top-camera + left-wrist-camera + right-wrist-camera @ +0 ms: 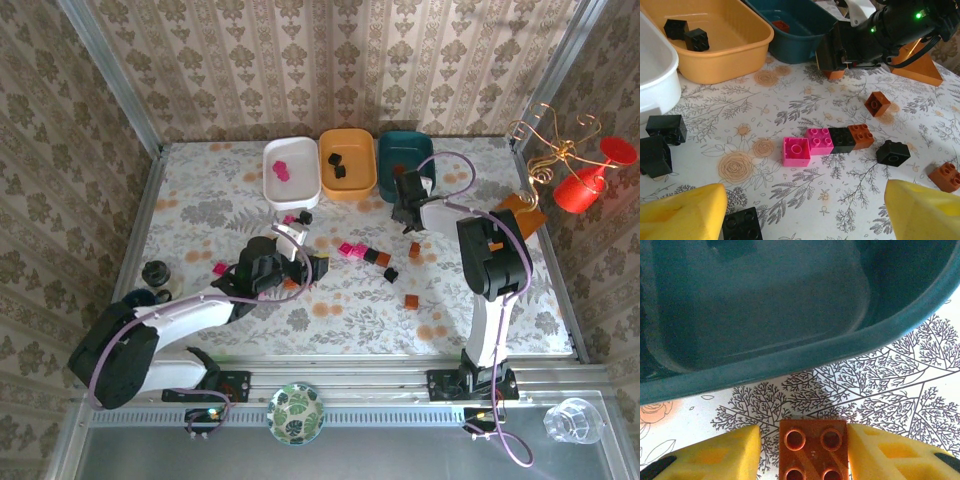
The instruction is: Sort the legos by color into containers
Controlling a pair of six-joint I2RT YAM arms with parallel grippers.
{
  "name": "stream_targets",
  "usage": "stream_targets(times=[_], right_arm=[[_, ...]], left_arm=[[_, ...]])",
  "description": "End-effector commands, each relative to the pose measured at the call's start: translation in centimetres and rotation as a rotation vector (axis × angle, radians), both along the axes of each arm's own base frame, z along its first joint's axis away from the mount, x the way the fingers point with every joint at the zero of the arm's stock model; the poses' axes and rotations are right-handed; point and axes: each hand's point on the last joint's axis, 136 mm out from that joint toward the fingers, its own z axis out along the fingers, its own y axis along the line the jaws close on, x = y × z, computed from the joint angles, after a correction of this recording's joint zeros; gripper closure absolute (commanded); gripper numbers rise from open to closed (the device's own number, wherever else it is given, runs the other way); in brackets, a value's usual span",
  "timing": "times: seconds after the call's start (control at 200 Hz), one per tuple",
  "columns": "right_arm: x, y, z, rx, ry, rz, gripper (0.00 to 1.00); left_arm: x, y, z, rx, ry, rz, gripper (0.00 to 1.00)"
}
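Right gripper [805,440] closes around an orange-brown plastic lego brick [813,456], dark teal plastic tray [790,360] at 12 o'clock; left gripper [805,215] hangs spread.

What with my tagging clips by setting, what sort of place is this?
Probably a staged robot test cell, not a home: wallpapered panels wall in the table, two arms are bolted to a metal rail at its near edge, and three trays hold sorted legos.
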Motion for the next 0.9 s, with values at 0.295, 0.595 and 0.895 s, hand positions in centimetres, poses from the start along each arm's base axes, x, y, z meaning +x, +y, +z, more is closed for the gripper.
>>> stream_targets(times=[0.295,0.595,0.895], right_arm=[[-0.4,-0.4,-1.3,0.003,0.076,-0.023,0.55],[-0.3,0.4,1.2,0.044,-0.018,0.032,0.64],[-0.3,1.7,10.4,0.159,-0.273,0.084,0.65]], left_arm=[[-0.2,0.8,0.1,0.034,-0.028,0.019,0.16],[-0.1,1.0,0.2,0.043,-0.032,0.031,0.16],[0.0,0.1,0.7,-0.011,-0.035,0.008,0.16]])
